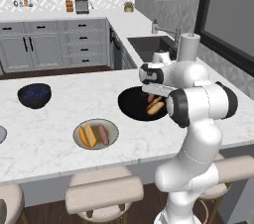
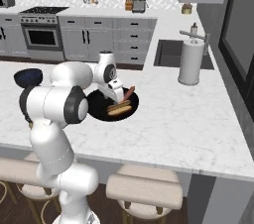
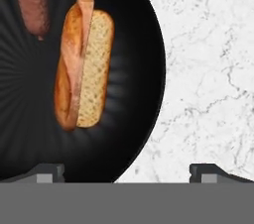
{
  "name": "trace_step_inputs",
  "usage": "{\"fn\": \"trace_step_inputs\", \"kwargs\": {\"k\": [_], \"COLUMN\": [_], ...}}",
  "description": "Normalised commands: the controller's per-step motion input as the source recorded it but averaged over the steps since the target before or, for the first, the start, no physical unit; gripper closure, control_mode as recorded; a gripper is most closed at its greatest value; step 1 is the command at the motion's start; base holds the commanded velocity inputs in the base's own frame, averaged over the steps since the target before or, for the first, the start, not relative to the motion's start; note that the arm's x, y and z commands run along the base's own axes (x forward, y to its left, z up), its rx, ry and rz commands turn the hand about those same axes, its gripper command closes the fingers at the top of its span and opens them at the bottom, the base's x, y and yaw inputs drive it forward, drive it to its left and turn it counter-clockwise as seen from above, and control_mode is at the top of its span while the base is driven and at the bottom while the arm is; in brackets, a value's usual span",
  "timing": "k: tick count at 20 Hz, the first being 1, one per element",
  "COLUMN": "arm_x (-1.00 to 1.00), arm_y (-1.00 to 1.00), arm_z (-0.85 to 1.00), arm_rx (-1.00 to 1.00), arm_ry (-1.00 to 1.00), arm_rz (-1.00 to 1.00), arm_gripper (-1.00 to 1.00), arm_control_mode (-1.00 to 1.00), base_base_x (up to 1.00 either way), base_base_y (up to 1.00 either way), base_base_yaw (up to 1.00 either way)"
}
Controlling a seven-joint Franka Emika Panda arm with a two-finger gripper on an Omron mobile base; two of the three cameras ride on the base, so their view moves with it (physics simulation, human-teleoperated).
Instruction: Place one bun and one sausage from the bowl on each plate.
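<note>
The black bowl (image 1: 130,105) (image 2: 99,109) (image 3: 30,134) sits on the marble counter and holds a golden bun (image 3: 94,69) (image 2: 120,110) (image 1: 157,108). A slim pinkish piece lies along the bun and juts past its end. A reddish-brown sausage (image 3: 31,2) (image 2: 129,92) lies beside them. My gripper (image 3: 131,171) (image 2: 114,100) hangs open over the bowl's rim, one fingertip above the bowl and the other above bare counter, with nothing between them. The olive-centred plate (image 1: 111,125) carries a bun (image 1: 88,136) and a sausage (image 1: 103,134). A sliver of the grey plate (image 1: 1,134) shows at the left edge.
A dark blue bowl (image 1: 34,95) (image 2: 27,76) stands at the counter's left. A paper towel roll (image 2: 191,62) and a sink (image 2: 173,52) lie to the right. Padded stools (image 1: 104,193) line the counter's near edge.
</note>
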Motion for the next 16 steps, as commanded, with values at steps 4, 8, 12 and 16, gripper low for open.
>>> {"fn": "trace_step_inputs", "kwargs": {"k": [4,8,12,16], "arm_x": [0.36,0.34,0.32,0.42], "arm_y": [-0.01,0.00,0.00,0.00], "arm_z": [-0.50,-0.51,-0.58,-0.31], "arm_rx": [0.00,0.00,0.00,0.00], "arm_ry": [0.00,0.00,0.00,0.00], "arm_rz": [0.00,0.01,0.02,0.00], "arm_gripper": [-1.00,-1.00,-1.00,-1.00], "arm_control_mode": [-1.00,-1.00,-1.00,-1.00], "base_base_x": [0.00,0.00,0.00,0.00], "base_base_y": [0.00,0.00,0.00,0.00], "base_base_yaw": [0.00,0.00,0.00,0.00]}}
